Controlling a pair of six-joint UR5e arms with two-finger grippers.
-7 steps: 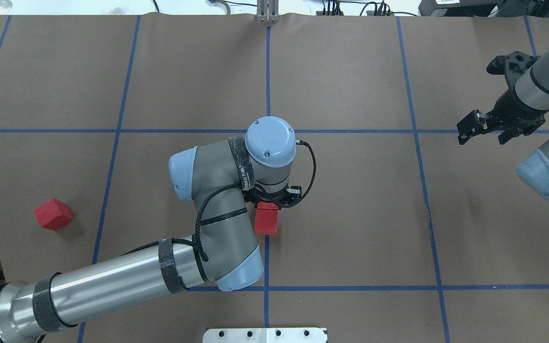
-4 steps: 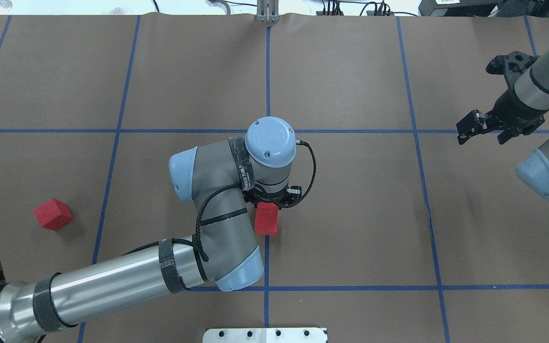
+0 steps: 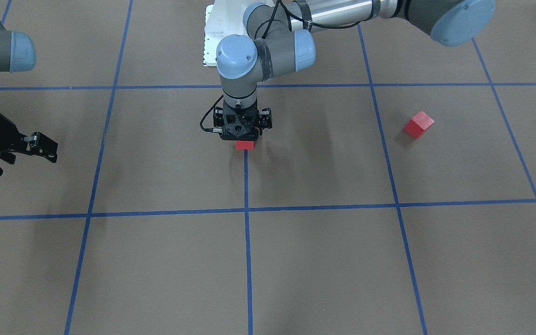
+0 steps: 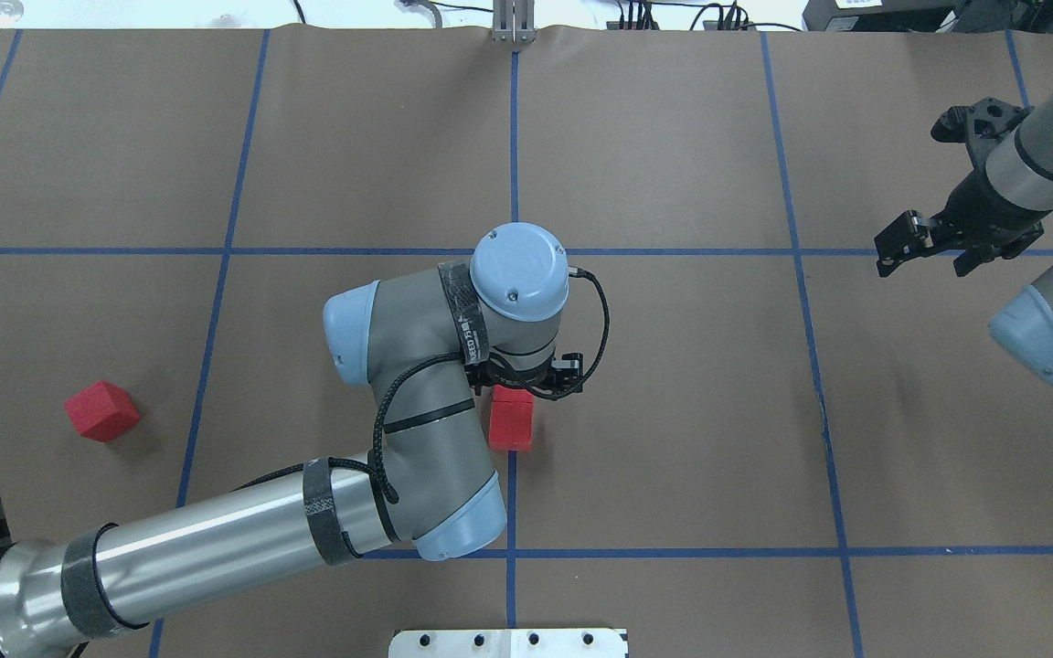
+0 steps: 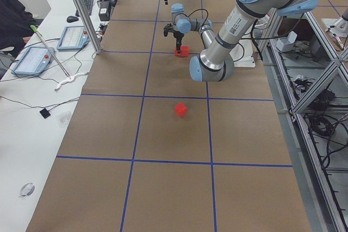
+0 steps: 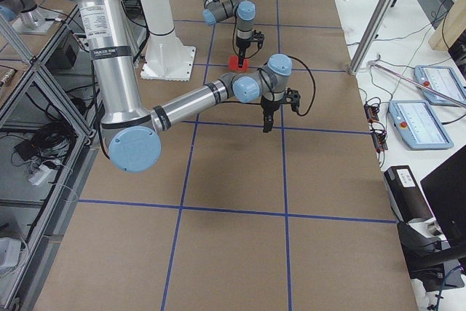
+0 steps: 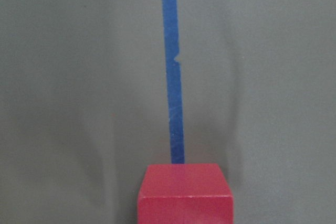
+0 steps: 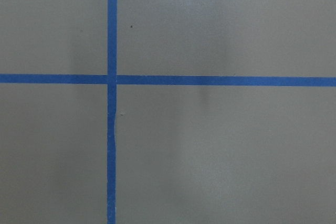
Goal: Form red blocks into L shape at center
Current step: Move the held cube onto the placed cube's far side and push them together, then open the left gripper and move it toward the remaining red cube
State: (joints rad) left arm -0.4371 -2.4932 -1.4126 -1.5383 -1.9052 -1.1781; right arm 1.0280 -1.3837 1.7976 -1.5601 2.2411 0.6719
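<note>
Two red blocks (image 4: 511,426) lie end to end on the blue grid line (image 4: 514,164) at the center of the brown floor. The far one is mostly hidden under my left wrist and shows in the front view (image 3: 244,144) and the left wrist view (image 7: 184,192). My left gripper (image 3: 241,137) points straight down over that block and looks open, its fingers straddling it. The third red block (image 4: 102,410) lies alone far to the left; it also shows in the front view (image 3: 419,124). My right gripper (image 4: 921,265) hangs open and empty at the far right.
The white robot base plate (image 4: 508,642) sits at the near edge. A metal post (image 4: 514,23) stands at the far edge. A side bench with tablets (image 5: 38,58) and a frame post (image 5: 81,9) lies beyond the table edge.
The left gripper's side link and cable have shifted slightly outward to the right, as if the jaws widened. The red blocks and the right arm have barely moved.
</note>
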